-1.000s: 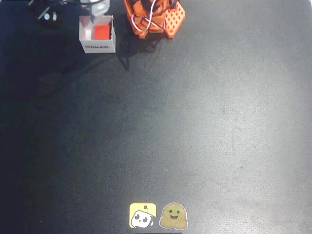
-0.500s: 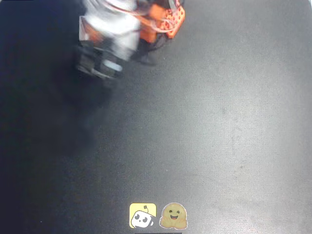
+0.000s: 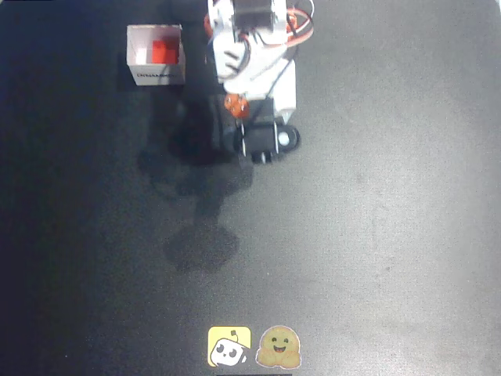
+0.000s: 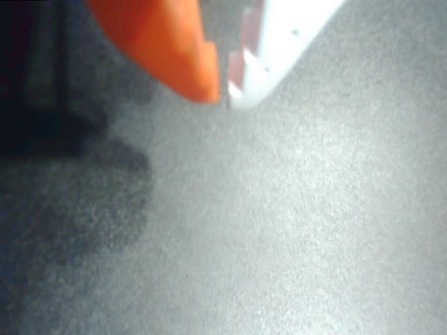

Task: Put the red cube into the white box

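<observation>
In the overhead view the white box [image 3: 139, 53] stands at the top left of the dark mat, printed side facing down the picture. The red cube [image 3: 164, 52] lies inside it, against its right wall. My white and orange arm [image 3: 254, 70] reaches down from the top centre, to the right of the box and apart from it. In the wrist view my gripper [image 4: 223, 96] hangs over bare mat. Its orange finger [image 4: 167, 42] and white finger [image 4: 279, 42] meet at the tips with nothing between them.
A black motor block [image 3: 264, 141] sits at the arm's lower end. The arm casts dark shadows [image 3: 200, 235] on the mat below it. Two stickers, a yellow one [image 3: 229, 346] and a tan smiling one [image 3: 279, 348], lie at the bottom edge.
The arm swept away from over the box and now stretches down the picture to the box's right. The box and the cube in it have stayed put.
</observation>
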Available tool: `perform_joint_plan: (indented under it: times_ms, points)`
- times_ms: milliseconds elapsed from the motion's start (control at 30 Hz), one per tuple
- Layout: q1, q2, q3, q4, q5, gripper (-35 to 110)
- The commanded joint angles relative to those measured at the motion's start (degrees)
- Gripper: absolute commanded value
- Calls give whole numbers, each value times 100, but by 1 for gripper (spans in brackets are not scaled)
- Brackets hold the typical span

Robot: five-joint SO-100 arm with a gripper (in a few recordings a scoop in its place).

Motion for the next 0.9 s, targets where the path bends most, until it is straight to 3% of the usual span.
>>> perform_joint_plan:
  times_ms: [0, 300, 567, 867]
  points:
    - [211, 1178, 694, -44, -123, 0]
    - [563, 3999, 2382, 668, -308, 0]
    - [756, 4008, 2461, 870, -492, 0]
    - [765, 4008, 3507, 211, -387, 0]
